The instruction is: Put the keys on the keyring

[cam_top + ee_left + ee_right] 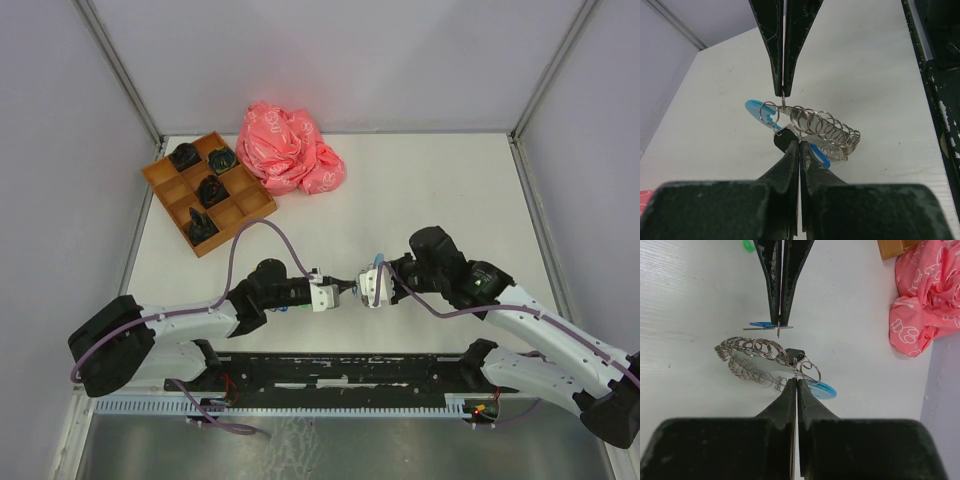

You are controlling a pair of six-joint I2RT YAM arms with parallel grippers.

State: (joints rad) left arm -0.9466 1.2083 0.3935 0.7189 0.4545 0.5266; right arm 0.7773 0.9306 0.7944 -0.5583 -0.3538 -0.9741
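Note:
The keyring [830,127], a silvery chain of linked rings with a light blue segment [757,107], hangs between my two grippers over the table's near middle. My right gripper [796,380] is shut on one ring of it [796,367]; it is the gripper coming from above in the left wrist view. My left gripper [800,142] is shut on a thin key with a blue tag [762,324], right beside the chain. A black tag [785,137] hangs at the chain next to the left fingertips. From overhead the left gripper [343,290] and right gripper [362,288] meet tip to tip.
A wooden compartment tray [160,172] with dark items stands at the back left. Beside it lies a crumpled pink bag [290,150], which also shows as the pink bag [925,295] in the right wrist view. A scrap of green [748,245] lies on the table behind the left fingers.

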